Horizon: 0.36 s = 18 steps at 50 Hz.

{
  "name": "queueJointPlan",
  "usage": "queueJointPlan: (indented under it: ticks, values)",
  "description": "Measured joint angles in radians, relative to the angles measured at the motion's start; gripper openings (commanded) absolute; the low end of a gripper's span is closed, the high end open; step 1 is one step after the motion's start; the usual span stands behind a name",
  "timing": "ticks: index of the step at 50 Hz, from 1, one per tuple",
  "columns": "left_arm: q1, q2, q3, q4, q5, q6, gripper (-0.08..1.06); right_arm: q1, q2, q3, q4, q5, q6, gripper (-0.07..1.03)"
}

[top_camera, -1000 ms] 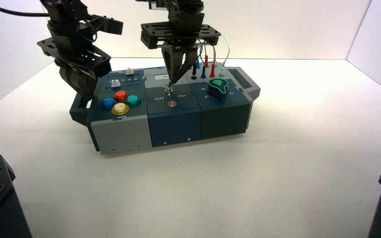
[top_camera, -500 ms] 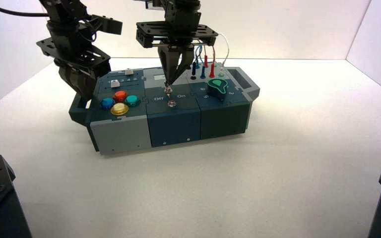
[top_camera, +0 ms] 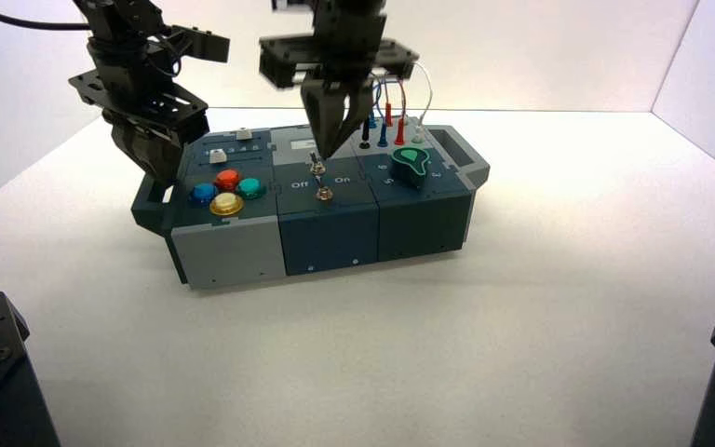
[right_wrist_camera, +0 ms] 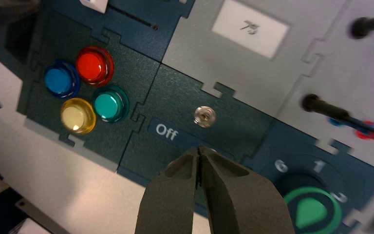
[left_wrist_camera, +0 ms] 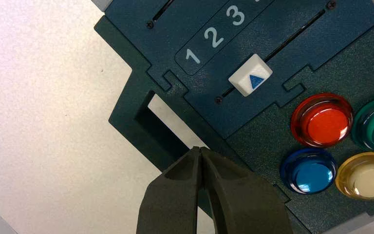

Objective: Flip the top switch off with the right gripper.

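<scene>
On my far left the left tool hangs over the box's left end, above the handle cutout; my left wrist view shows its fingers pressed together at the tips with nothing between them, just off the box's dark edge. Beside it there I can see a white slider cap with a blue triangle sitting in its slot near the printed numbers 1, 2, 3. Next along comes the cluster of round buttons: blue, red, yellow and green. Moving to the middle of the box, the top switch stands between the "Off" and "On" lettering, with its twin just in front of it toward me. The right tool hovers just above and slightly behind that top switch, its pointed fingers closed tip to tip, gripping nothing and clear of the lever. In the right wrist view the switch appears end-on as a small silver nut beyond the "Off" label, so I cannot tell which way the lever leans. Further right are the green pointed knob and, behind it, the plugged-in wires. The box rests on the white worktop.
</scene>
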Motion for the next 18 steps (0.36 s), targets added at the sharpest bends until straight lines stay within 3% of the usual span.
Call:
queueJointPlan:
  ticks: [18]
  values:
    - [-0.002, -0.058, 0.021, -0.006, 0.012, 0.0, -0.03, 0.005, -0.075, 0.112, 0.005, 0.005, 0.0, -0.02]
